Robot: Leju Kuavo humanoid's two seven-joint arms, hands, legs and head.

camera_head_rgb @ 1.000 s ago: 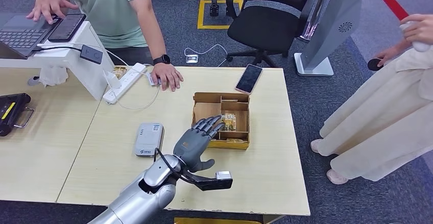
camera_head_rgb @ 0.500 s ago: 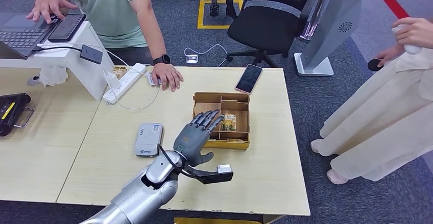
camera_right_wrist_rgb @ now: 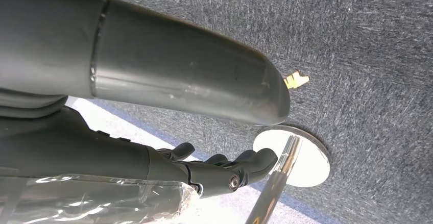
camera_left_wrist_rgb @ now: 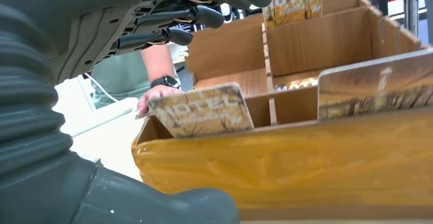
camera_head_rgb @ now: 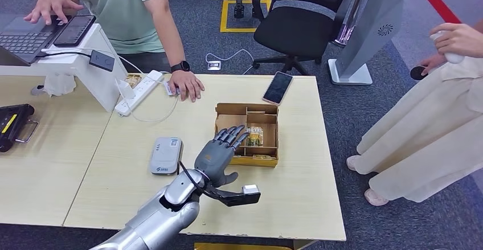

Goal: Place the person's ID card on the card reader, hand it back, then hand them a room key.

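The left hand hovers with fingers spread and nothing in its grasp, its fingertips over the near left part of the divided cardboard box. A room key card stands in the box's middle compartment, at about 2 o'clock from the palm, just beyond the fingertips. The right hand hangs above the carpet with loosely curled fingers holding nothing.

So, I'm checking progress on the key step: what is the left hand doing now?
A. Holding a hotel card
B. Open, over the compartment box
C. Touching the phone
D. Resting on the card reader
B: the left hand hovers with spread, empty fingers above the cardboard box, where the hotel cards sit.
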